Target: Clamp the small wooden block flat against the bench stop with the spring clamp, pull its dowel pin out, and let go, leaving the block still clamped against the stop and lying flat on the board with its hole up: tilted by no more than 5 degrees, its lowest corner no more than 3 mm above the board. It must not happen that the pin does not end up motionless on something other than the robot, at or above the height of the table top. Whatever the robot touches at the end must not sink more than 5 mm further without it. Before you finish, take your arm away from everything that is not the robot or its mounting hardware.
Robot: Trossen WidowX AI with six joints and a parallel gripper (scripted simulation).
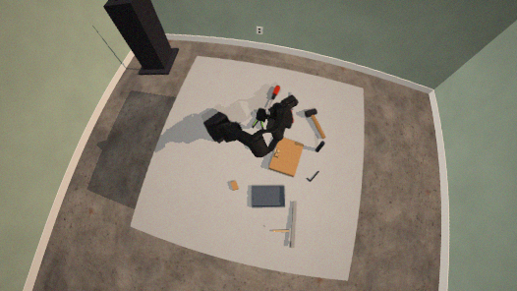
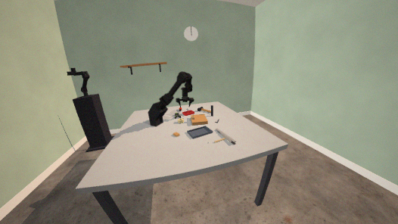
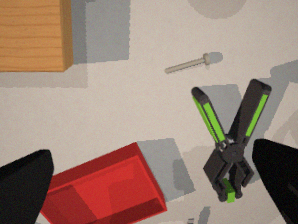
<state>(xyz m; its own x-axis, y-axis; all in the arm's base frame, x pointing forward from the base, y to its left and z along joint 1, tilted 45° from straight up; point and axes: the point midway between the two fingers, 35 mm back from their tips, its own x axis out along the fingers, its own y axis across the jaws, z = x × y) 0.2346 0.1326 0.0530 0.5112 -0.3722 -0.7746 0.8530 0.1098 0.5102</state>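
My gripper (image 3: 154,154) is open and empty, with its black fingers at the lower left and lower right of the wrist view. It hangs above the table over a red tray (image 3: 107,192) and the spring clamp (image 3: 229,139). The clamp is black with green grips and lies flat on the table, close to the right finger but apart from it. A corner of the wooden board (image 3: 33,16) shows at the top left. In the top view the board (image 1: 286,156) lies beside the arm, with the small block (image 1: 277,153) at its edge. I cannot make out the pin.
A red-handled screwdriver (image 1: 276,89), a hammer (image 1: 315,123), a black cylinder (image 1: 319,145), a hex key (image 1: 313,175), a grey tray (image 1: 267,196), a small orange block (image 1: 234,185) and a ruler (image 1: 292,223) lie around the table.
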